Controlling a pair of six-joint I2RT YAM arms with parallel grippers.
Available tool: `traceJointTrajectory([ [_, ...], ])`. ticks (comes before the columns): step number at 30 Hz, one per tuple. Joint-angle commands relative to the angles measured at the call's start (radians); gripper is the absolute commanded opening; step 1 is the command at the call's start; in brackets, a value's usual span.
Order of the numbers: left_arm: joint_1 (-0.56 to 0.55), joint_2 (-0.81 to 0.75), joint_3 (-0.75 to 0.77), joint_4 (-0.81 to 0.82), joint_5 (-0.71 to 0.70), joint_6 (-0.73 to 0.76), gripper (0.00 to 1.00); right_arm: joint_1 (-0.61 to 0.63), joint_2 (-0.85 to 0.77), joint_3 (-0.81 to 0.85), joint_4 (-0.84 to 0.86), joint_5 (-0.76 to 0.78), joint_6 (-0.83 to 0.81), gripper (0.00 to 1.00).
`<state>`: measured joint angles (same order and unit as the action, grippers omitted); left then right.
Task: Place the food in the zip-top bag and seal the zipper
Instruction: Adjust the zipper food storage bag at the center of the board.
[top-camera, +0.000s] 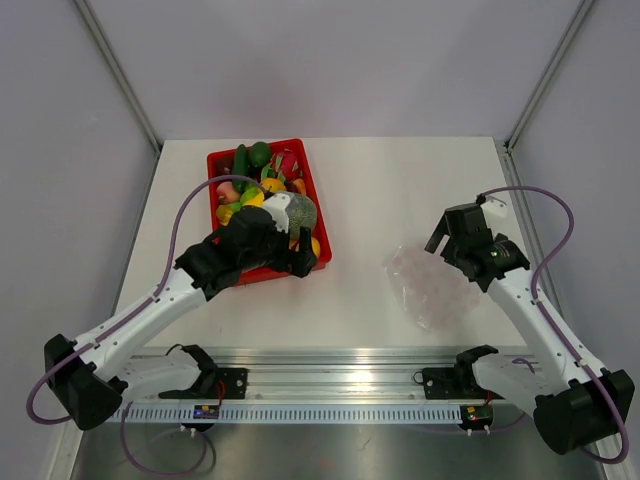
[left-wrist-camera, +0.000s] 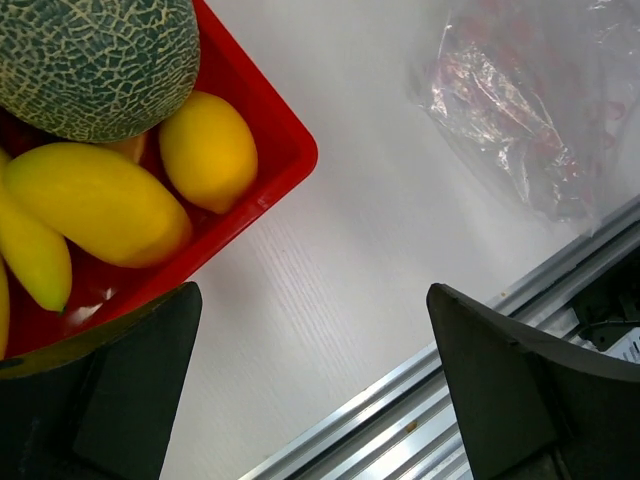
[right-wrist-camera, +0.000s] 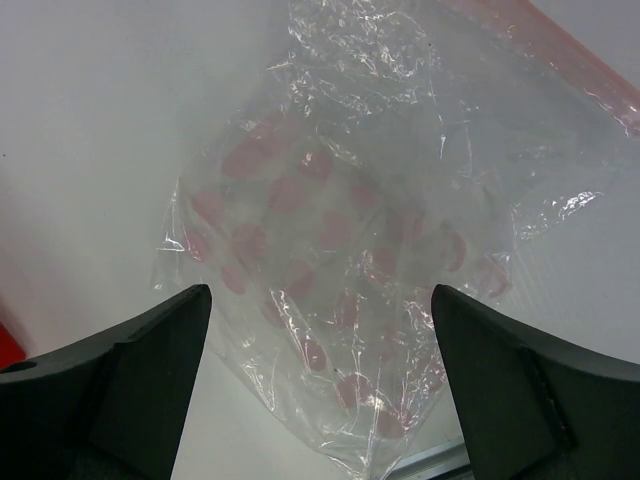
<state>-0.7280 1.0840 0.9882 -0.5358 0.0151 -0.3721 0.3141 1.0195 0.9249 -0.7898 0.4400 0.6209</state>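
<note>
layout: food (top-camera: 262, 186) in tray (top-camera: 222, 154) | zip-top bag (top-camera: 430, 285) right of tray, well apart

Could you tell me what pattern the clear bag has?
The bag has pink dots; right wrist view.

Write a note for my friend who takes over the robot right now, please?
Left gripper: open, holding nothing, over the tray's corner.
Right gripper: open, holding nothing, above the bag.
Food: all in the red tray, melon included.
Bag: lies on the table right of the tray, no food in it. I can't tell if its zipper is shut.
Done: nothing yet.
Left: bag the food, seal the zipper.
</note>
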Motion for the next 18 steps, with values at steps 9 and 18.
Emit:
traceJointTrajectory([
  [9,-0.079,0.056,0.075,0.025,-0.001,0.013,0.99,-0.021,-0.065,-0.043,-0.049,0.106,0.042,1.00],
  [18,-0.116,0.093,0.092,0.053,0.081,-0.022,0.99,-0.253,-0.065,-0.086,-0.083,-0.233,0.186,1.00],
])
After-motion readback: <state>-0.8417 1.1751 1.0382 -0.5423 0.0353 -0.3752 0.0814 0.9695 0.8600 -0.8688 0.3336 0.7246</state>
